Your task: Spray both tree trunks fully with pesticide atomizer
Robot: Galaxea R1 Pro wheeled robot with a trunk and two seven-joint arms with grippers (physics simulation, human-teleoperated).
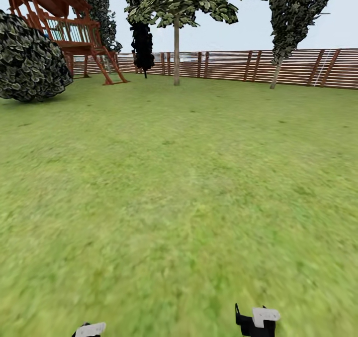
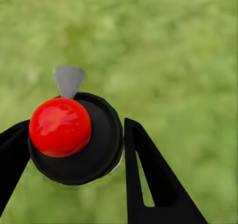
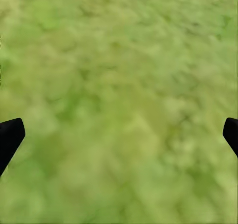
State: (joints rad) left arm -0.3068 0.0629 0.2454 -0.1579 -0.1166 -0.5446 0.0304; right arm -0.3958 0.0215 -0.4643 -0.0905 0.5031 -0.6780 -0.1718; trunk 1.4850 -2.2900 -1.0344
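Left gripper [image 2: 74, 159] around pesticide atomizer [image 2: 74, 139], above grass [image 2: 173, 60].

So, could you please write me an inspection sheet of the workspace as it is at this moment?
Surface: green grass lawn, open ahead of the robot.
Job's things: dark bottle with red round top and pale grey trigger, the pesticide atomizer, between the left jaws; two pale-trunked trees stand far off by the fence.
Clutter: nothing seen.
Grippers: left gripper shut on the atomizer; right gripper open, holding nothing, over grass.
Cables: nothing seen.
Surroundings: red-brown slatted wooden fence, wooden play tower, round dark bush.
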